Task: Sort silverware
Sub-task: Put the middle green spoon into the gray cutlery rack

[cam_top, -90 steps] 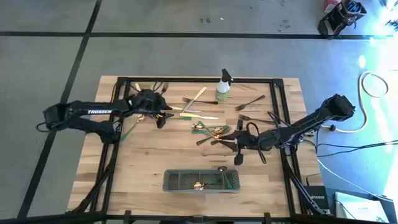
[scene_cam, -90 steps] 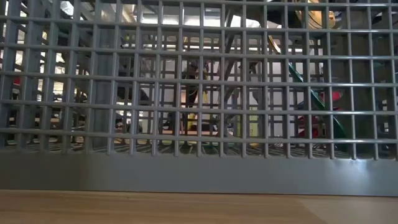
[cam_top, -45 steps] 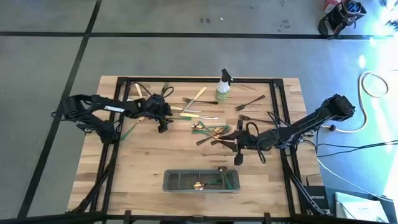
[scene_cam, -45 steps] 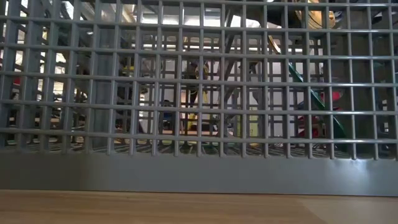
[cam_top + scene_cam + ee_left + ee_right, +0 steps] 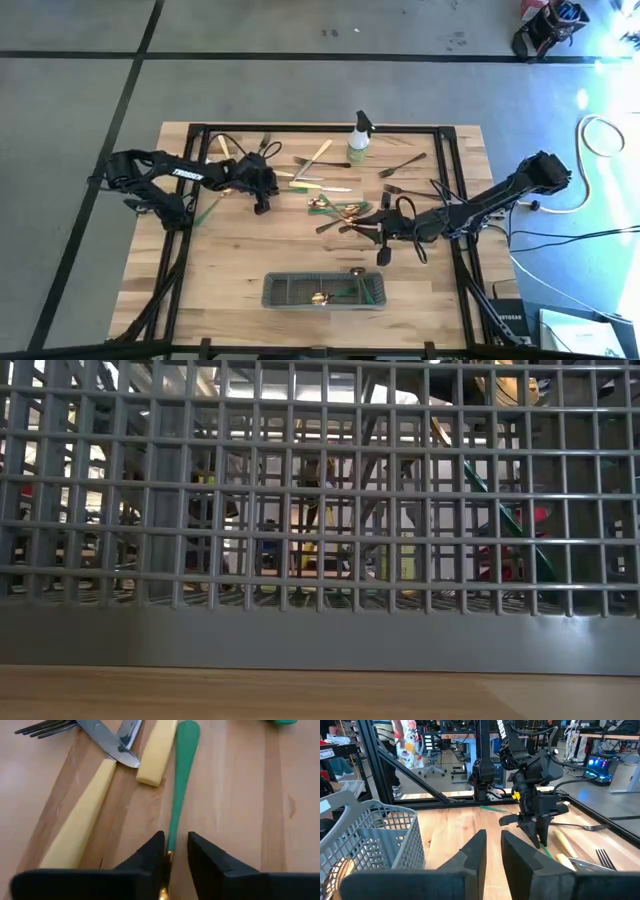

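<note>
High view: the left gripper (image 5: 262,196) sits low over the left-centre of the table (image 5: 240,260), at the end of a green-handled utensil (image 5: 211,208) that runs away from it toward the table's middle. More silverware (image 5: 320,180) lies scattered across the middle, cream handles pointing various ways, with a spray bottle (image 5: 358,138) standing behind it. The right gripper (image 5: 384,240) rests near the table's centre-right, just beside a cluster of gold pieces (image 5: 345,211). A grey wire-mesh caddy (image 5: 325,291) stands near the front edge; a gold spoon (image 5: 320,298) lies in a middle compartment and something green in the right one, though which piece that is I cannot tell.

Low view: the caddy's mesh wall (image 5: 320,540) fills nearly the whole picture; its contents are hard to make out.

Left wrist view: the fingers (image 5: 150,857) are nearly closed on the green handle (image 5: 181,780), whose long axis runs straight ahead of the gripper. Two cream handles (image 5: 82,817) lie alongside it.

Right wrist view: the right fingers (image 5: 520,855) stand close together with a narrow gap and nothing between them. The left gripper (image 5: 539,827) shows beyond, pointing down at the table, the caddy (image 5: 380,837) to one side.
</note>
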Tool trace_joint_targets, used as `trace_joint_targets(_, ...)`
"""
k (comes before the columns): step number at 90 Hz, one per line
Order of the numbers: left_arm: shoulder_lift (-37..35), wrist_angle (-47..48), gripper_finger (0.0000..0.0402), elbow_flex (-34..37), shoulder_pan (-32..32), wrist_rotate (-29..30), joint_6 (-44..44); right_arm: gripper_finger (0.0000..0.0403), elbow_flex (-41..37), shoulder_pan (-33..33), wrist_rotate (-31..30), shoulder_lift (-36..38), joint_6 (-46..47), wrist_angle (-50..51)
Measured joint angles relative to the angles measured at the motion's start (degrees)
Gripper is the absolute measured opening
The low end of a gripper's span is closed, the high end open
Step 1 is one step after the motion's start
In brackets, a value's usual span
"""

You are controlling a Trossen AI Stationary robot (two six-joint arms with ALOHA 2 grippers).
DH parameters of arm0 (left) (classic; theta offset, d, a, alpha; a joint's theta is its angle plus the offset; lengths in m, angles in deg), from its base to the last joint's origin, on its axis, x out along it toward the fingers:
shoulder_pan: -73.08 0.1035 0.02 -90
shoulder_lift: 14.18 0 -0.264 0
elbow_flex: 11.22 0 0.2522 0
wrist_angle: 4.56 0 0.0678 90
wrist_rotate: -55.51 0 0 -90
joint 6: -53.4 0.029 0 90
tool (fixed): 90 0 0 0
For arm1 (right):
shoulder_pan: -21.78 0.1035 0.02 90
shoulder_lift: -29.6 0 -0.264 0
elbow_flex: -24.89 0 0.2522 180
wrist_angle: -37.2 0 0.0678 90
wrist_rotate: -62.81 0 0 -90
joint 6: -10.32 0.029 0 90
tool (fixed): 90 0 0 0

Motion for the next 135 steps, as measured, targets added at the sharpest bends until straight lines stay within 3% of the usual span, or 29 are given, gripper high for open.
trace_joint_targets(17,-0.2,0.2,0.0007,0.0,-0.4,0.3,-2.9,0.0042,0.0,0.0,0.0,0.0,0.0,-0.1)
trace_joint_targets(43,-4.0,5.4,0.0001,-0.6,-4.2,1.8,-5.0,0.0042,3.3,0.0,0.0,0.2,1.1,2.8)
trace_joint_targets(55,-7.7,11.7,0.0001,-3.4,-6.8,4.0,-5.4,0.0042,8.7,-1.3,0.9,0.2,2.2,12.7)
trace_joint_targets(68,-12.1,19.3,0.0,-8.0,-10.7,6.5,-5.2,0.0042,16.9,-6.5,11.4,-0.1,9.7,29.1)
trace_joint_targets(80,-15.5,26.2,0.0,-14.1,-14.4,9.2,-4.1,0.0042,22.2,-10.5,15.0,-1.0,9.9,37.6)
trace_joint_targets(88,-16.4,32.4,0.0,-19.5,-17.6,12.8,-0.9,0.0042,24.2,-13.4,18.5,-1.2,8.7,38.2)
trace_joint_targets(98,-16.0,39.6,0.0,-26.1,-22.6,22.2,4.9,0.0042,25.9,-16.6,23.5,-2.3,7.4,37.7)
trace_joint_targets(111,-15.9,40.3,0.0,-31.9,-27.6,29.4,12.3,0.0049,27.9,-18.7,26.5,-4.8,5.9,37.2)
trace_joint_targets(135,-15.7,41.1,0.0,-37.1,-33.7,32.0,27.4,0.0149,30.3,-19.2,26.4,-12.0,4.9,27.5)
